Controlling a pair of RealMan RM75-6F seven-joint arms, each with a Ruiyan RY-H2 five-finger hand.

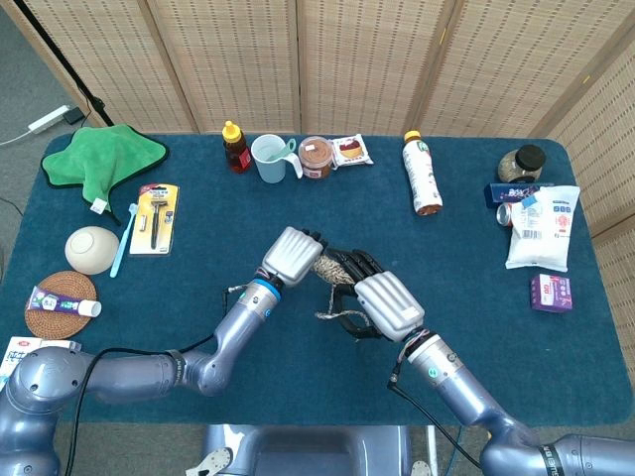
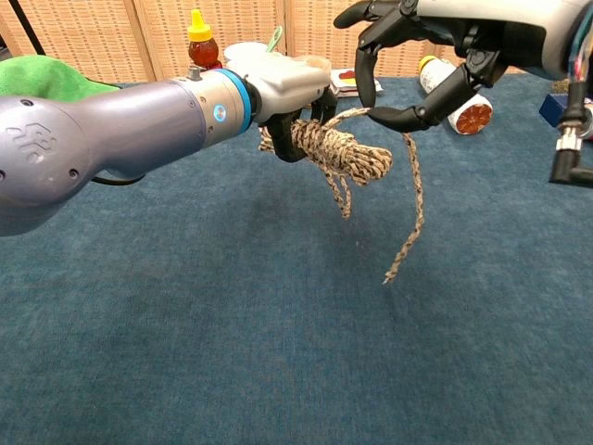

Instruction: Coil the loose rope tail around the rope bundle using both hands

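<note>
1. Left hand (image 2: 283,88), chest view: its fingers are clenched around one end of the rope bundle (image 2: 338,150), holding it above the blue desk (image 2: 232,334). The head view shows only the grey back of this hand (image 1: 292,256), with the bundle (image 1: 328,268) peeking out beside it.
2. Loose rope tail (image 2: 412,199), chest view: it leaves the bundle, arches up between the right hand's thumb and fingertip, and hangs free with its end clear of the desk. A shorter loop dangles under the bundle. In the head view the tail cannot be followed; only a rope loop (image 1: 332,315) shows below the bundle.
3. Right hand (image 1: 389,302), head view: it lies just right of the bundle. In the chest view its dark thumb and a finger meet at the tips, pinching the tail between them.
4. Left of the bundle, head view: a woven coaster (image 1: 50,315) bearing a tube (image 1: 62,302), a pale bowl (image 1: 91,249) whose contents cannot be made out, a toothbrush (image 1: 123,241), a packaged razor (image 1: 155,218), and a green cloth (image 1: 99,159).
5. Beyond the bundle: a honey bottle (image 1: 236,147), a light mug (image 1: 273,159) with something standing in it, a jar (image 1: 316,157) of brown contents, a snack packet (image 1: 351,150), and a lying drink bottle (image 1: 422,174).
6. Right of the bundle, head view: a dark-lidded jar (image 1: 523,162), a white bag (image 1: 544,228), and a purple box (image 1: 551,294).
</note>
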